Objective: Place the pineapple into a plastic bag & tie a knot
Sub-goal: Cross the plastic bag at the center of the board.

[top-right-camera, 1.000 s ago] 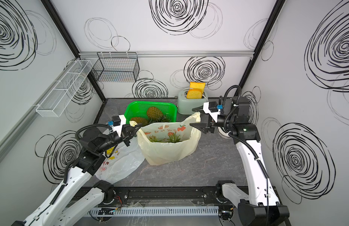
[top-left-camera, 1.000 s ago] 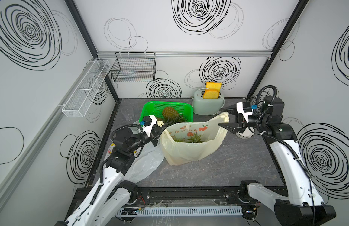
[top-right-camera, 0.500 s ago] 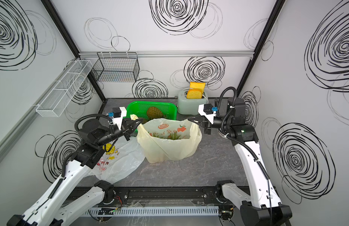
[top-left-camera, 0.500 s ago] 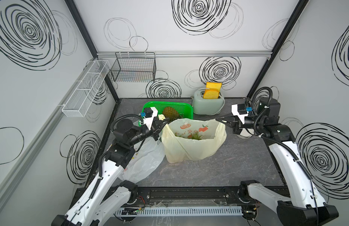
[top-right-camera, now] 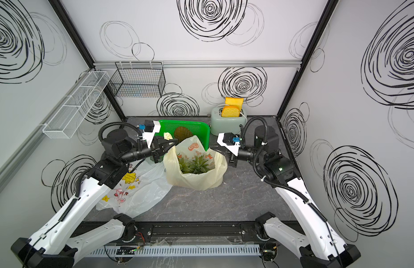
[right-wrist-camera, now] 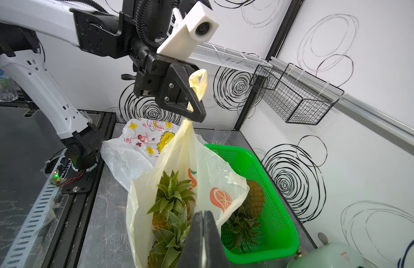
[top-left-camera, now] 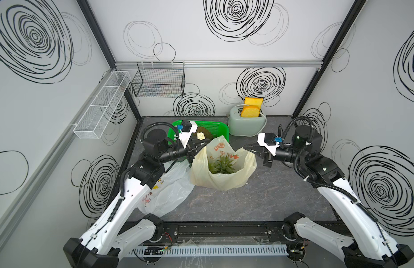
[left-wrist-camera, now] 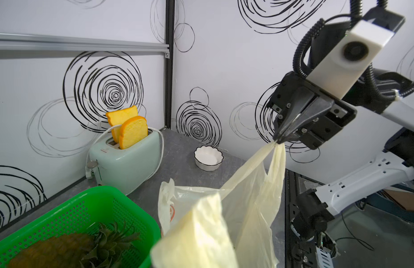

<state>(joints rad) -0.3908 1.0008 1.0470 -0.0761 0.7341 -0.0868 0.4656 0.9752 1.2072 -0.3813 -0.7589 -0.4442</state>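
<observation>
A pale yellow plastic bag stands mid-table with its mouth spread. The pineapple sits inside it, green crown showing in both top views. My left gripper is shut on the bag's left handle, and the right wrist view shows that handle bunched in the gripper. On the opposite side my right gripper is shut on the other handle, pulled taut in the left wrist view. In the right wrist view my right gripper has its fingers pressed together on thin film. My left jaws are hidden behind blurred bag film.
A green basket behind the bag holds a second pineapple. A mint toaster with bread slices stands at the back. A white printed bag lies under the left arm. A small white bowl sits by the right wall.
My right gripper, open beside the bag's right handle a second ago, has shut on it. Both grippers have shifted slightly and the bag's mouth now hangs between them.
</observation>
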